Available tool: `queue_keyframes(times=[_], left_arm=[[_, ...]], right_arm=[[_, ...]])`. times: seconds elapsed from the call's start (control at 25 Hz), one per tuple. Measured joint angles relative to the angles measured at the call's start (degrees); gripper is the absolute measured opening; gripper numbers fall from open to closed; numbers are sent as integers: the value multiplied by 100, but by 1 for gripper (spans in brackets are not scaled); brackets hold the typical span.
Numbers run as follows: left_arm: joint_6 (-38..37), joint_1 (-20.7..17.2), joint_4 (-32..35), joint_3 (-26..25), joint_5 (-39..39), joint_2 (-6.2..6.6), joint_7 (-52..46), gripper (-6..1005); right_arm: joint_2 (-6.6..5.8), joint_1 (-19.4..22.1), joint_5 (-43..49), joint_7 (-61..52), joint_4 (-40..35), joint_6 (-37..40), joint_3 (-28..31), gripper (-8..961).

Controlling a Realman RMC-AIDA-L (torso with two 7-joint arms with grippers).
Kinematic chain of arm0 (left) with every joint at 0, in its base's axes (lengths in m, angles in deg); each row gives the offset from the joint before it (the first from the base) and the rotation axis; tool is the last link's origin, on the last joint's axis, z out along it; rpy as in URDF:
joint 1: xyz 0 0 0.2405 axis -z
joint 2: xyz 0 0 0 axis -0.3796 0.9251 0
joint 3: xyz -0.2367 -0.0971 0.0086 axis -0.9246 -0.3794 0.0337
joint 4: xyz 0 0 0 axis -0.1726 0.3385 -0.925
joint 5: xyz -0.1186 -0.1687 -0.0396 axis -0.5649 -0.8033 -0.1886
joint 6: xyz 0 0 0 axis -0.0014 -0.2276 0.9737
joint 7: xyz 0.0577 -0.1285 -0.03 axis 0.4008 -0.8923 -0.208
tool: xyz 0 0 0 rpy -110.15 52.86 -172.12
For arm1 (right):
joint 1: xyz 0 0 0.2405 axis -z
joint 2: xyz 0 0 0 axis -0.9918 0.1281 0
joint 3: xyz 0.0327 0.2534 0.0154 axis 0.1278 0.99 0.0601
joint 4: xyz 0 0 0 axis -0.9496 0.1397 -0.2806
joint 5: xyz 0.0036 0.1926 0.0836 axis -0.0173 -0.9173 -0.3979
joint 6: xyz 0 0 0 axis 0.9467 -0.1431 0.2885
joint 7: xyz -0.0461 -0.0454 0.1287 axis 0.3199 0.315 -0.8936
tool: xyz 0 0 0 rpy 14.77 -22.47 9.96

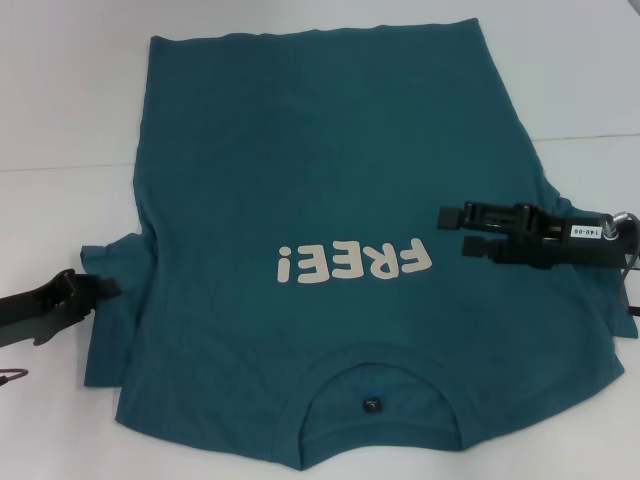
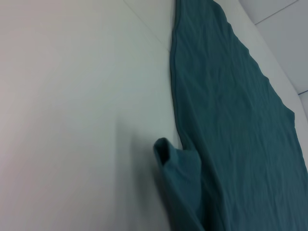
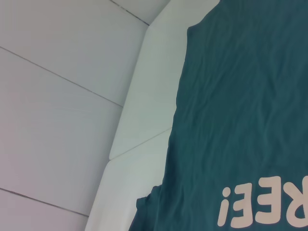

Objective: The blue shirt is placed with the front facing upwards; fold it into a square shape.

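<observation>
Ribbed collar (image 1: 378,375) nearest at 6 o'clock; blue shirt (image 1: 300,180) flat, front up, on white bench (image 1: 70,100); right pincer (image 1: 452,230) spread at 3 o'clock; left pincer (image 1: 105,287) at 9 o'clock, grip unclear.

The right arm reaches in from the right side, its wrist level and pointing across toward the left. The right gripper (image 1: 452,229) sits out in front of it, two dark fingers (image 1: 478,213) parted with a clear gap between them, lying flat and parallel. Over on the left, the left arm comes in low from the edge, and the left gripper (image 1: 100,290) points inward, its fingers too dark to read.
</observation>
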Motion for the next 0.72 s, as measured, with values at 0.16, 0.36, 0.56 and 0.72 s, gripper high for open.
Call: queue_keyframes(times=[0.16,0.36,0.56,0.72], left_arm=[[-39,-14,11,-3,3,3,-2,172],[-126,-16,27,2,7,29,22,8],[-217,-16,194,-5,200,95,30,-1],[-218,-19,297,-35,301,159,-16,-1]], right_arm=[[0,-4,0,-15,0,0,0,911],[0,0,1,-16,0,0,0,911],[0,8,1,-23,0,0,0,911],[0,10,1,-24,0,0,0,911]])
